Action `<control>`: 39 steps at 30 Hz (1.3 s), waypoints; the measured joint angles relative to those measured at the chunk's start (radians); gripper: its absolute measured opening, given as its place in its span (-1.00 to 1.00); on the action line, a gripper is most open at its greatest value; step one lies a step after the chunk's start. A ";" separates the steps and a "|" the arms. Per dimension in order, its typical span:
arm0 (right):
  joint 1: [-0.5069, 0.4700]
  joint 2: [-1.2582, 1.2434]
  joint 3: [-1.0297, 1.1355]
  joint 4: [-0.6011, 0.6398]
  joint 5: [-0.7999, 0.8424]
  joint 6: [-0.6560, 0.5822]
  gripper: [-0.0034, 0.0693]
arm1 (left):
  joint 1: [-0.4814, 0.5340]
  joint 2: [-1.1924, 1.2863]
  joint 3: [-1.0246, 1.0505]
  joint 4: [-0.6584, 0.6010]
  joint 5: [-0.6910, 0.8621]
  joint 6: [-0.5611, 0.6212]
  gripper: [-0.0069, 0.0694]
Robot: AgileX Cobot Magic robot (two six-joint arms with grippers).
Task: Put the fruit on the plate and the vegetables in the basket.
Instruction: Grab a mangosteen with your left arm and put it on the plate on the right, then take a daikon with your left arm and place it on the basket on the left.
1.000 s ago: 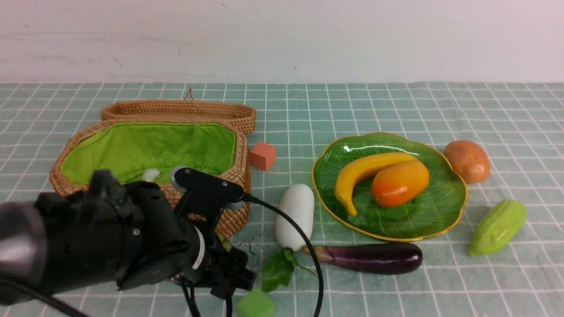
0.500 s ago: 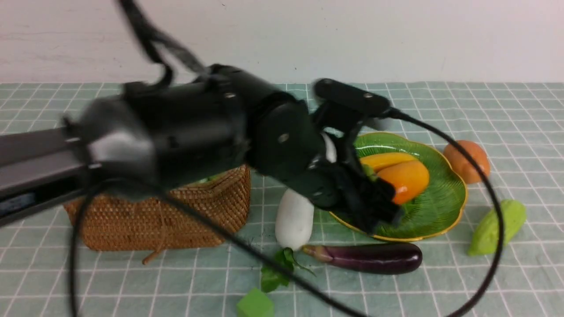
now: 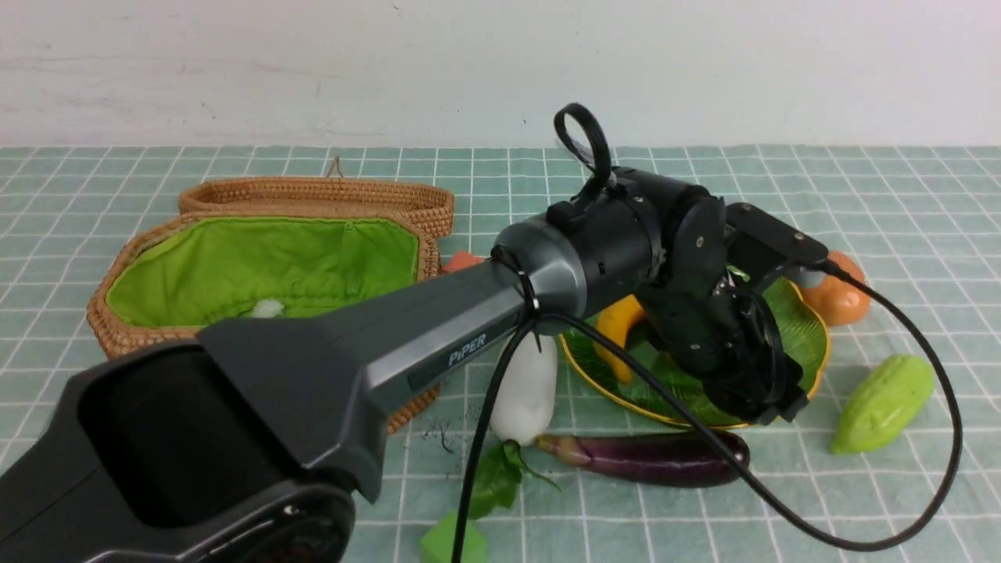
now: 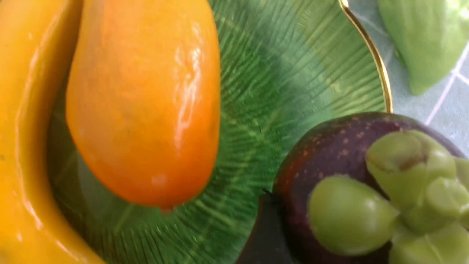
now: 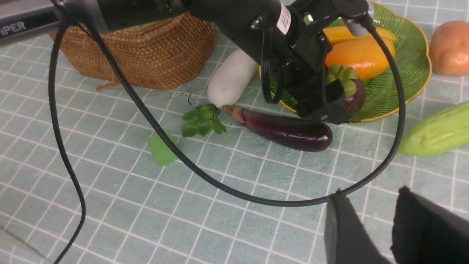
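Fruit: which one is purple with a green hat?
The mangosteen: round, dark purple, topped with a green cap. The banana is long and yellow, the mango smooth and orange; neither has a cap.

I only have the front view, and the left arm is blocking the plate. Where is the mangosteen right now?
Observer: The left hand holds the mangosteen over the plate, near the rim facing the eggplant.
Operator: Is the mango there?
Observer: Yes, the mango lies on the plate beside the banana.
Operator: And the right hand?
Observer: The right hand is open, nothing between its fingers.
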 joint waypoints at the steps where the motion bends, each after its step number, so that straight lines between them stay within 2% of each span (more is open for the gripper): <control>1: 0.000 0.000 0.000 -0.001 0.000 0.000 -0.32 | 0.001 0.000 -0.004 0.001 -0.006 0.000 0.80; 5: 0.000 0.000 0.000 -0.012 -0.003 -0.015 -0.32 | 0.010 -0.010 -0.009 -0.007 -0.009 0.000 0.93; 9: 0.000 0.000 0.000 -0.028 -0.006 -0.017 -0.31 | 0.021 -0.042 -0.009 -0.007 0.055 -0.006 0.90; 12: 0.000 0.000 0.000 -0.037 -0.016 -0.019 -0.31 | 0.033 -0.099 -0.009 -0.002 0.133 -0.067 0.80; 15: 0.000 0.000 0.000 -0.038 -0.029 -0.020 -0.31 | 0.042 -0.200 -0.006 0.071 0.293 -0.225 0.51; 17: 0.000 0.000 0.000 -0.038 -0.032 -0.020 -0.31 | 0.044 -0.239 0.006 0.108 0.323 -0.290 0.32; 18: 0.000 0.000 0.000 -0.038 -0.034 -0.020 -0.31 | 0.044 -0.284 0.029 0.156 0.332 -0.331 0.13; 20: 0.000 0.000 0.000 -0.038 -0.034 -0.020 -0.31 | 0.044 -0.343 0.079 0.232 0.336 -0.357 -0.13; 23: 0.000 0.000 0.000 -0.038 -0.034 -0.020 -0.31 | 0.045 -0.378 0.140 0.283 0.338 -0.367 -0.25; 26: 0.000 0.000 0.000 -0.038 -0.038 -0.020 -0.31 | 0.047 -0.382 0.231 0.311 0.316 -0.391 -0.19; 29: 0.000 0.000 0.000 -0.038 -0.039 -0.020 -0.31 | 0.047 -0.349 0.342 0.356 0.247 -0.411 0.12; 33: 0.000 0.000 0.000 -0.038 -0.032 -0.020 -0.31 | 0.061 -0.299 0.369 0.408 0.178 -0.453 0.44; 39: 0.000 0.000 0.000 -0.038 -0.032 -0.020 -0.31 | 0.079 -0.208 0.369 0.447 0.117 -0.513 0.60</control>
